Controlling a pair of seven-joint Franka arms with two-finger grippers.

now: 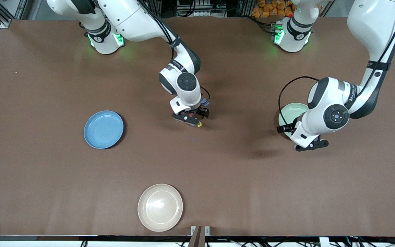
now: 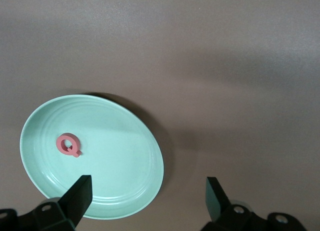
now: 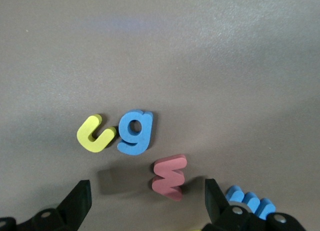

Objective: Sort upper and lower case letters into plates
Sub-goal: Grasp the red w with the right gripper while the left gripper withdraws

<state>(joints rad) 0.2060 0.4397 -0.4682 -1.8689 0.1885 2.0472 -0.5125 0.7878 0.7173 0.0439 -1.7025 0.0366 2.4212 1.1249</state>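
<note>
Cream plate (image 1: 160,207) nearest; pink Q (image 2: 68,145) lies in mint plate (image 2: 125,156).

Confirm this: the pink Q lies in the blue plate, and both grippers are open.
Not quite. The pink Q lies in the mint green plate, as the left wrist view shows; the blue plate holds nothing in the front view. The left gripper and right gripper are indeed open.

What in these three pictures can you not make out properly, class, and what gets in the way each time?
- Mint plate, front view: mostly covered by the left arm; the pink Q shows only in the left wrist view.
- Letters under the right gripper, front view: hidden by it, only bits of blue, red and yellow peek out.
- Blue letter, right wrist view: partly covered by a fingertip, unreadable.
</note>
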